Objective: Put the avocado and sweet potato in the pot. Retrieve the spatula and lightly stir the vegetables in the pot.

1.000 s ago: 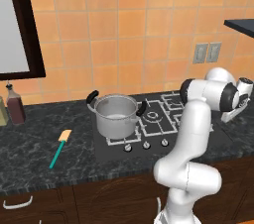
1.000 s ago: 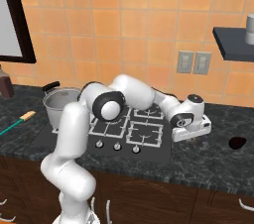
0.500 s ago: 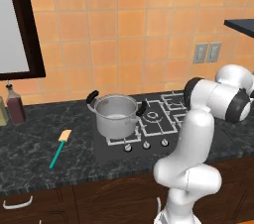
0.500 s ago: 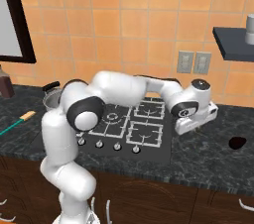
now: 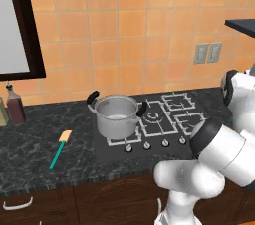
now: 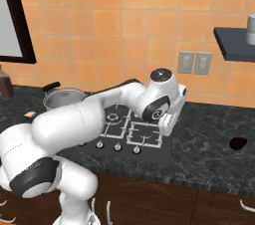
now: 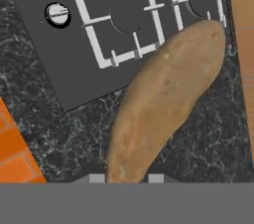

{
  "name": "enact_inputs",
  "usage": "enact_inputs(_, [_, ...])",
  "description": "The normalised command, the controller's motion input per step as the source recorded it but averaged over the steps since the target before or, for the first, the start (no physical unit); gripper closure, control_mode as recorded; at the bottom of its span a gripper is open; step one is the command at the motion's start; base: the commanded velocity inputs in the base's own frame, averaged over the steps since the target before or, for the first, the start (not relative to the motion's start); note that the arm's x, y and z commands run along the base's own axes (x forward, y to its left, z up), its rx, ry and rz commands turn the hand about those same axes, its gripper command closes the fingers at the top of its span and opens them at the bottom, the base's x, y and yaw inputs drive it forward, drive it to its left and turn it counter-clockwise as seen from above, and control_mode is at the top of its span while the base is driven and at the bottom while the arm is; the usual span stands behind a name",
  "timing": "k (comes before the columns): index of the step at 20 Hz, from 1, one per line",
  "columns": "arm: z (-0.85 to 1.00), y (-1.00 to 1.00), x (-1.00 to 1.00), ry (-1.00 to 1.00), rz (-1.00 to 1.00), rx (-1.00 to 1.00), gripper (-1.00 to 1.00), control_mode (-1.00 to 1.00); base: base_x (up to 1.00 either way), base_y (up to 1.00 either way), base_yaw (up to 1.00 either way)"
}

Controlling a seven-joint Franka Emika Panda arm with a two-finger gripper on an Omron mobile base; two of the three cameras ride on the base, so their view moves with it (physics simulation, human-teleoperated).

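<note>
The dark marbled surface (image 5: pixel 45 144) carries the cooktop (image 6: pixel 144 137). The steel pot (image 5: pixel 116 115) sits on the burner farthest from the claw (image 7: pixel 126 178), across the cooktop, so the carry likely runs that way. The sweet potato (image 7: pixel 163 104) juts straight out from between the claw's tips along its long axis, apparently clamped by jaws standing about its width apart; the contact itself is cut off. Left of the pot lies the spatula (image 5: pixel 60 148). A dark lump (image 6: pixel 238 143), possibly the avocado, is hard to make out.

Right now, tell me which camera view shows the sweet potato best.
The hand view: the sweet potato runs long and tan up from the end effector, above the dark counter and the stove's corner. In both base views the arm is in front of where it would be, so I cannot make it out there.
</note>
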Motion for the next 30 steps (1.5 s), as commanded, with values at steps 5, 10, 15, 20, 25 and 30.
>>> enact_inputs(5, [0.98, 1.0, -0.14, 0.05, 0.32, -0.42, 1.0, -1.0, 0.0, 0.0, 0.0])
enact_inputs(10, [0.97, 1.0, 0.0, 0.28, 0.28, -0.39, 1.0, -1.0, 0.0, 0.0, 0.0])
enact_inputs(15, [0.74, 1.0, 0.0, 0.24, 0.29, -0.29, 1.0, -1.0, 0.0, 0.0, 0.0])
enact_inputs(20, [0.01, 1.0, 0.0, 0.03, 0.2, -0.39, 1.0, -1.0, 0.0, 0.0, 0.0])
enact_inputs(25, [0.25, 1.0, 0.26, 0.13, 0.06, -0.32, 1.0, -1.0, 0.0, 0.0, 0.0])
enact_inputs(30, [0.25, 1.0, 0.44, 0.28, 0.04, -0.25, 1.0, -1.0, 0.0, 0.0, 0.0])
